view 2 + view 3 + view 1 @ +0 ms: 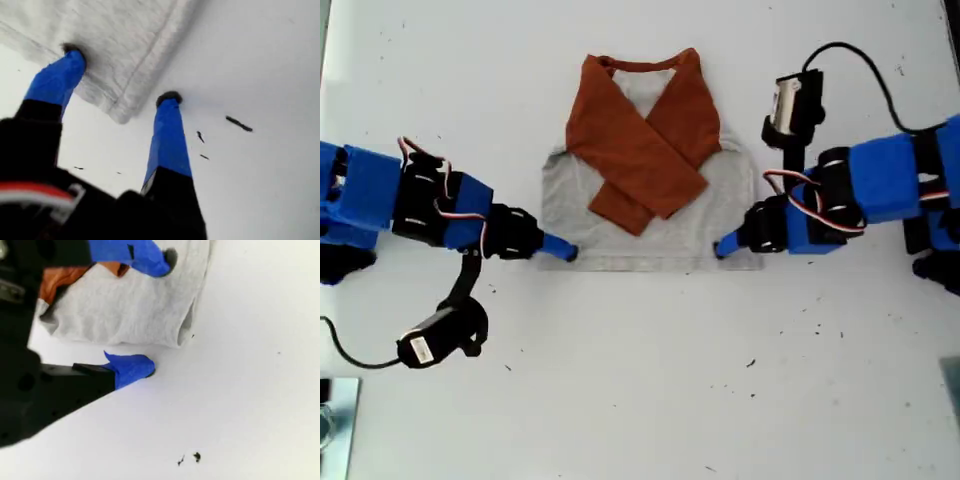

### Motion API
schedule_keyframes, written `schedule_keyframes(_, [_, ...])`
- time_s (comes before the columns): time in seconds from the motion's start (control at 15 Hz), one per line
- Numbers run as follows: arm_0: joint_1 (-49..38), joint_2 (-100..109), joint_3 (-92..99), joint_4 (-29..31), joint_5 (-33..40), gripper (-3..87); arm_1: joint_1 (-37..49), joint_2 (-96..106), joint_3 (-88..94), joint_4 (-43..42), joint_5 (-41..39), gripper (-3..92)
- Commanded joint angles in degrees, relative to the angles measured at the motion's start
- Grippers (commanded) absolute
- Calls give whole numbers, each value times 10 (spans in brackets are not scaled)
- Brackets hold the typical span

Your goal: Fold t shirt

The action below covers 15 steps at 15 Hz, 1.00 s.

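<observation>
The t shirt (650, 225) lies flat on the white tabletop (640, 390), in the upper middle of the exterior view, with its rust-orange sleeves (640, 150) crossed over the grey body. It looks light, limp and apt to slide or bunch, so I judge the two hem corners the best hold, pinching both layers. My first claw (121, 75) and my second claw (157, 314) each stand spread and released astride a hem corner, one finger on cloth and one on bare tabletop. The crossed sleeves hide the chest, and I cannot tell which arm in the exterior view is which.
</observation>
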Motion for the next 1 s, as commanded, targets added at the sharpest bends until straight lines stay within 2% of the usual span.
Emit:
schedule_keyframes(0.0, [-20, -84, -69, 31, 16, -3, 2, -52, 3, -63, 4, 35])
schedule_keyframes(0.07, [-11, -114, -111, 58, 14, -3, -5, -51, 14, -92, 0, 32])
schedule_keyframes(0.13, [6, -118, -133, 54, 13, -3, -14, -38, 16, -94, 0, 32])
schedule_keyframes(0.4, [97, -116, -249, 62, 31, -3, -76, 91, 39, -57, -1, 31])
schedule_keyframes(0.73, [257, -123, -309, 64, -44, -3, -265, 181, 8, 3, 124, 30])
schedule_keyframes(0.8, [261, -126, -309, 65, -46, -3, -259, 179, -15, 13, 108, 30])
schedule_keyframes(0.93, [230, -105, -309, 68, -26, -3, -183, 183, -50, 15, 28, 30])
